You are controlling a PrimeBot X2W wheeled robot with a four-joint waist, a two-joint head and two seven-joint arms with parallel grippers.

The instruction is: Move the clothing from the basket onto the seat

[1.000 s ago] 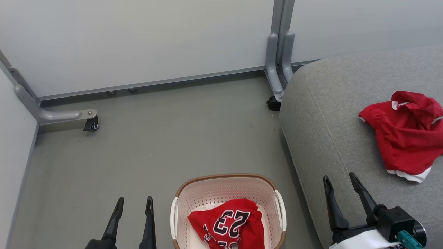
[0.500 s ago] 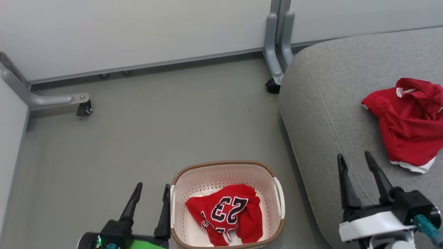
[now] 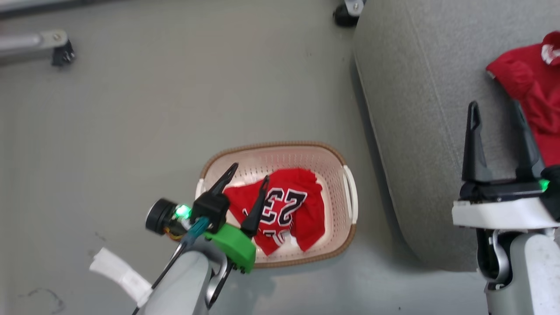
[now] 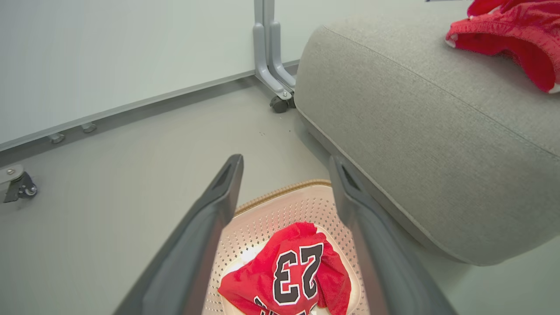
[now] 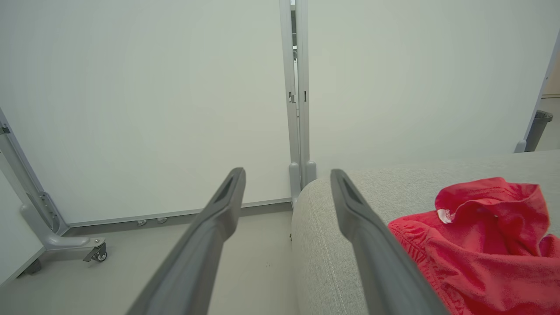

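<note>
Risk as I see it: my left gripper (image 3: 251, 172), spread and empty over the basket (image 3: 280, 145), could catch a perforated wall and drag the basket. Basket holds the jersey (image 3: 291, 205), right under those tips. Right gripper (image 3: 494, 105) also spread; shorts (image 3: 529, 83) beside it on the seat (image 3: 415, 109).

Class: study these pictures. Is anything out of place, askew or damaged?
Nothing damaged or spilled. The jersey lies crumpled in the basket, and the shorts sit bunched on the seat.
</note>
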